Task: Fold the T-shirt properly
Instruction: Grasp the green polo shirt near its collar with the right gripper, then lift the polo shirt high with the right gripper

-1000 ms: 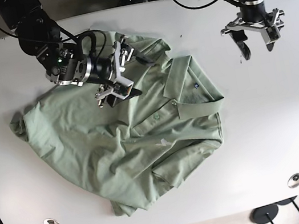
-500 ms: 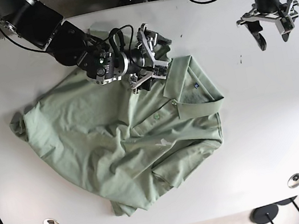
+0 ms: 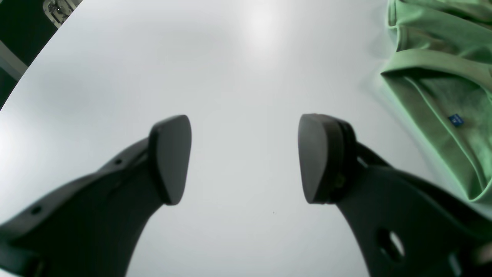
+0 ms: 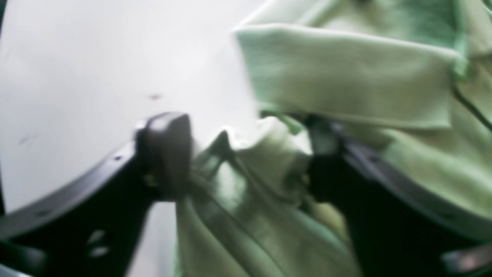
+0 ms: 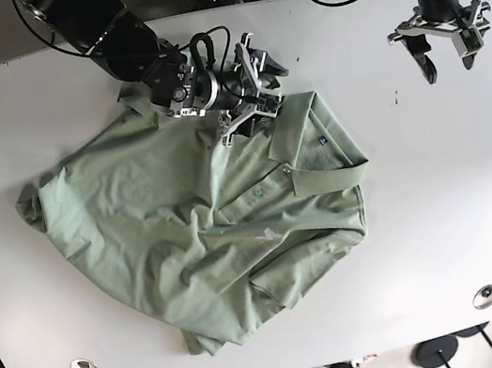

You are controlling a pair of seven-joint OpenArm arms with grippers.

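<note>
One crumpled sage-green collared T-shirt sprawls across the white oval table, from centre out toward 8 o'clock. Farther back, at 12 o'clock, the right gripper has pushed further onto the collar area since half a second ago; its jaws are parted around bunched fabric. At 2 o'clock the left gripper hangs wide open and empty, unmoved.

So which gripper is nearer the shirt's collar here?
Right. The right gripper is at the collar of the T-shirt, fabric bunched between its open jaws. The left gripper hangs open over the bare table, well off to the side.
</note>
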